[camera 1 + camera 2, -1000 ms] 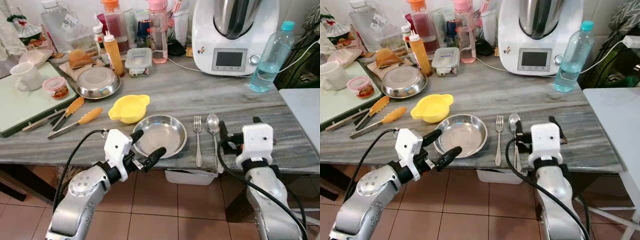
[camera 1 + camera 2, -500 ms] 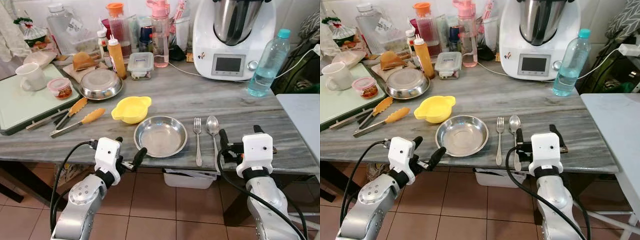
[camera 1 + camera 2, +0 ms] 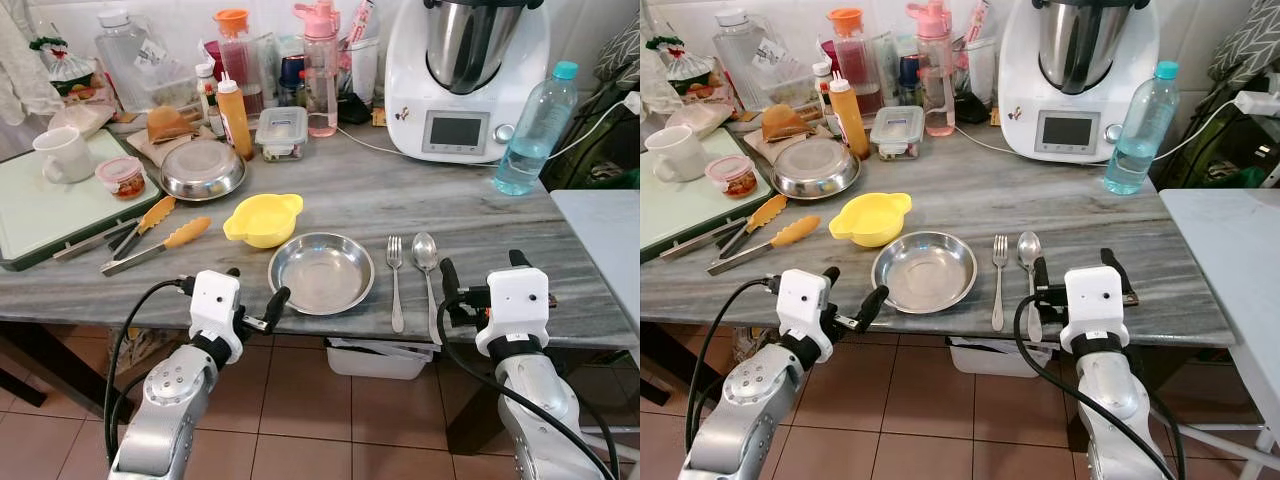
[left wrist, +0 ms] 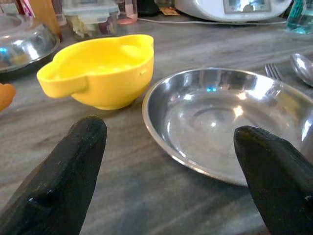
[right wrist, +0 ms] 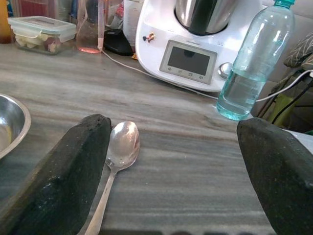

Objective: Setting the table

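Two end effectors (image 3: 255, 300) (image 3: 480, 285) spread, no legible labels

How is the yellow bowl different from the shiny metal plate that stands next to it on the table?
The yellow plastic bowl with two handles is matte, deeper and has tab handles; the round shiny steel plate is wider, shallower, reflective and has a plain rim. The bowl sits farther from the table edge, the plate close to it. Both are empty, upright and rest on the grey marble table.

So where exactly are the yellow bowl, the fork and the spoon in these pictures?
yellow bowl (image 3: 262, 219), left eye view, on its inside.
fork (image 3: 396, 283), left eye view, on the handle.
spoon (image 5: 124, 138), right wrist view, on the bowl of the spoon.
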{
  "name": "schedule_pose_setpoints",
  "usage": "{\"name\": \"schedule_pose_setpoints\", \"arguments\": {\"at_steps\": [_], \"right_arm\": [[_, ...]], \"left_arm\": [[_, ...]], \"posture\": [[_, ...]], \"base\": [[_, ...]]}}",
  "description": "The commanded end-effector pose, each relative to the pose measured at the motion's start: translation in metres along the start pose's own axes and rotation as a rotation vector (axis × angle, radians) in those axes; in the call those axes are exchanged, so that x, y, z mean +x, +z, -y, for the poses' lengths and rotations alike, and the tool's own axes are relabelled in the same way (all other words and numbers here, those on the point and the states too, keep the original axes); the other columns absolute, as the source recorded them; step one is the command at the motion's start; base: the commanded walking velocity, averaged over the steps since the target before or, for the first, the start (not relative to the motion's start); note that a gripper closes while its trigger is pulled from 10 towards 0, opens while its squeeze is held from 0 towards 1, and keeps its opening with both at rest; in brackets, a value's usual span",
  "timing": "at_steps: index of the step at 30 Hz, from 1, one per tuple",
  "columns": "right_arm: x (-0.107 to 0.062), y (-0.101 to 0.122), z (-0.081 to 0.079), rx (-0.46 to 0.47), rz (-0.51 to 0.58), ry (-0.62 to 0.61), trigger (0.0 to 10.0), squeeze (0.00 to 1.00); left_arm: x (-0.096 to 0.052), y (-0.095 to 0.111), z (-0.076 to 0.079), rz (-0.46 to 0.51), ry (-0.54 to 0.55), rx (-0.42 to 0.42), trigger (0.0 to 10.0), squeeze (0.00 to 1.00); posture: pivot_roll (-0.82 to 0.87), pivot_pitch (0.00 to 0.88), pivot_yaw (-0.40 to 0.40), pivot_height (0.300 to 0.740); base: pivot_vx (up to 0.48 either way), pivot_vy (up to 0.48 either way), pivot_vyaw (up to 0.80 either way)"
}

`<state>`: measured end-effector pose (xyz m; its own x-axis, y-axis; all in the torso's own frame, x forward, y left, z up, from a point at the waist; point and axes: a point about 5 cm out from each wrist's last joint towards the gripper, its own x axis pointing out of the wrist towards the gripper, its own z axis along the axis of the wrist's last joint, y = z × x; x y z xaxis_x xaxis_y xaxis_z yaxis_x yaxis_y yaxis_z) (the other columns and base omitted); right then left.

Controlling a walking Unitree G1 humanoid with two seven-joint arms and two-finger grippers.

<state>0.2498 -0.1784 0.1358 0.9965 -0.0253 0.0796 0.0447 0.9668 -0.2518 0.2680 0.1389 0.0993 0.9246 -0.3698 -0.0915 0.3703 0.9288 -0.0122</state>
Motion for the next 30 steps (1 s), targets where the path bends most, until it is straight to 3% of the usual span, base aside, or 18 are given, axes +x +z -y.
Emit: {"name": "schedule_pose_setpoints", "arguments": {"at_steps": [1, 10, 30], "right_arm": [[-0.0009, 0.0020, 0.0006, 0.001, 0.011, 0.008, 10.0, 0.59], [0.0042, 0.0018, 0.0073, 0.011, 0.000, -0.014, 10.0, 0.59], [0.0060, -0.0002, 0.0050, 0.021, -0.013, -0.020, 10.0, 0.59]], "left_arm": [[0.0030, 0.0009, -0.0003, -0.004, -0.005, 0.006, 10.0, 0.00], [0.0054, 0.0003, 0.0037, -0.011, -0.013, 0.007, 10.0, 0.00], [0.0099, 0.0013, 0.0053, -0.017, -0.043, 0.015, 10.0, 0.00]], "posture": [[-0.09, 0.000, 0.058, 0.740], [-0.09, 0.000, 0.060, 0.740], [-0.09, 0.000, 0.069, 0.740]], "base": [[-0.247, 0.000, 0.00], [-0.257, 0.000, 0.00], [-0.300, 0.000, 0.00]]}}
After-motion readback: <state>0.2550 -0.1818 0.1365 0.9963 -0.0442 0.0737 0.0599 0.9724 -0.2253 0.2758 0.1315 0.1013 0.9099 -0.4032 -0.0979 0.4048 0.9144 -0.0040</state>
